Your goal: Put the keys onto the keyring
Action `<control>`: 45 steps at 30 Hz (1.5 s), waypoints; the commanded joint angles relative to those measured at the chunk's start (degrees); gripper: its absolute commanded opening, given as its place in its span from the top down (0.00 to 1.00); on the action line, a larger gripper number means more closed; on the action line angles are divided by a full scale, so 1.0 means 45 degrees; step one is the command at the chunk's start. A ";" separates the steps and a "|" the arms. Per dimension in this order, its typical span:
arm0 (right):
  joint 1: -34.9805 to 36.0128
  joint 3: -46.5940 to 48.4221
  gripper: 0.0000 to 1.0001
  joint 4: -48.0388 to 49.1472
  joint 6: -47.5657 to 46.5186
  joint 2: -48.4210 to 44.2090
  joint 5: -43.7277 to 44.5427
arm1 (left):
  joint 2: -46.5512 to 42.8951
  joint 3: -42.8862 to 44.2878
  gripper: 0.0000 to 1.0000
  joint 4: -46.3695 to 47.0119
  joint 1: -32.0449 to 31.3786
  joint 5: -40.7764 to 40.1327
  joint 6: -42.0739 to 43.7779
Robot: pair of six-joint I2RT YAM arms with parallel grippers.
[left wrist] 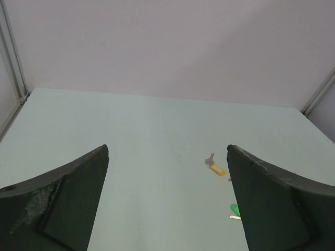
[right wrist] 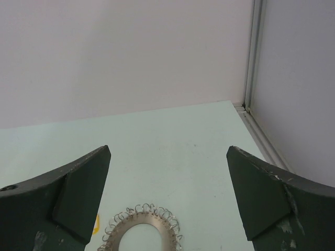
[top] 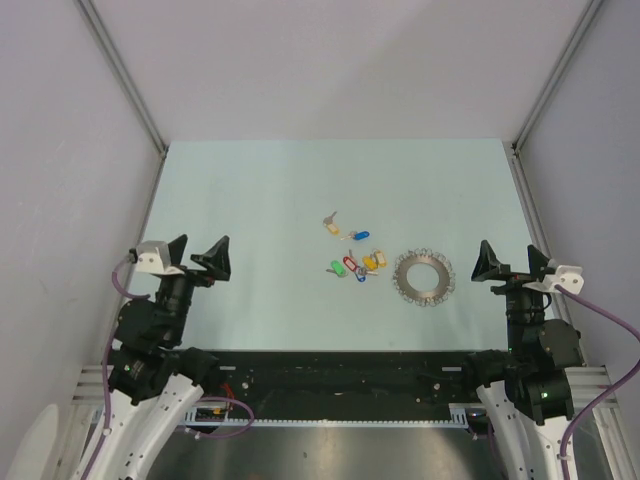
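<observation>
Top external view: keyring point(top: 423, 279) lying right of centre, nearer right hand point(top: 510, 255); keys point(top: 355, 262) clustering just left of it; left hand point(top: 202, 250) farther; both gaping open.

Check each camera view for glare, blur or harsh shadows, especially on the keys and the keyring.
Top external: soft even light, barely any shadows, no glare; keys tiny but sharp, keyring crisp. Left wrist: yellow-tagged key slightly soft. Right wrist: keyring cut off at the bottom edge, yet sharp.
</observation>
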 commanded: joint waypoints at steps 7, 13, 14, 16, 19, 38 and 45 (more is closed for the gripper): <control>0.0107 0.0360 0.00 0.0094 0.0144 0.0034 -0.0966 | 0.0888 0.0388 0.00 -0.0815 -0.0031 -0.0358 -0.1297; 0.0107 0.0477 0.00 0.0076 0.0417 0.0736 -0.1241 | 0.1240 0.0543 0.00 -0.1694 -0.0031 0.0089 -0.1160; 0.0107 0.0613 0.00 0.0036 0.0457 0.0854 -0.1241 | 0.1240 0.0563 0.00 -0.1830 -0.0031 0.0207 -0.1218; 0.0126 0.0731 0.00 -0.0158 0.0534 0.1339 -0.1358 | 0.1202 0.0583 0.00 -0.1929 -0.0031 0.0674 -0.1394; 0.0165 0.1315 0.00 -0.0800 0.0944 0.2431 -0.1184 | 0.1163 0.0563 0.00 -0.2066 -0.0031 0.1009 -0.1492; 0.0574 0.4912 0.00 -0.6720 0.4421 1.0852 -0.3353 | 0.1982 0.0778 0.00 -0.2418 -0.0012 0.1497 -0.1004; 0.3465 0.4814 0.09 -0.6586 0.5124 1.3801 -0.0734 | 0.2041 0.0758 0.00 -0.2495 0.0008 0.1459 -0.0906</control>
